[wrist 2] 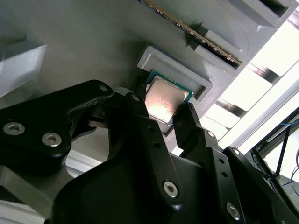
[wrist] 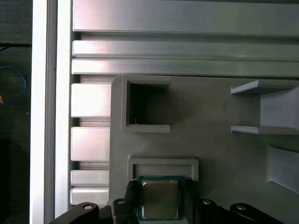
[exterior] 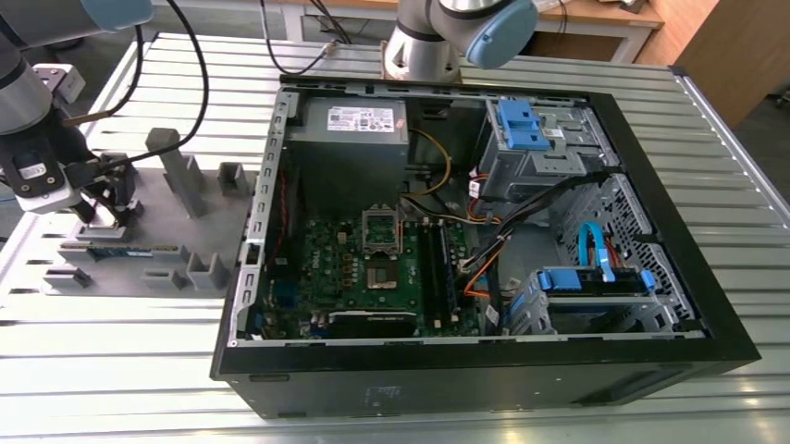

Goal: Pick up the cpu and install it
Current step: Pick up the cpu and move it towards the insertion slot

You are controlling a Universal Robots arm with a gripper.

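Over a grey fixture, the arm points down, end effector pinching the cpu.

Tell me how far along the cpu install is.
Done: the gripper is down at the grey holder tray. In hand: its fingers press the cpu from both sides, the chip lying in its nest. Left: lifting it out and seating it in the motherboard socket inside the open case.
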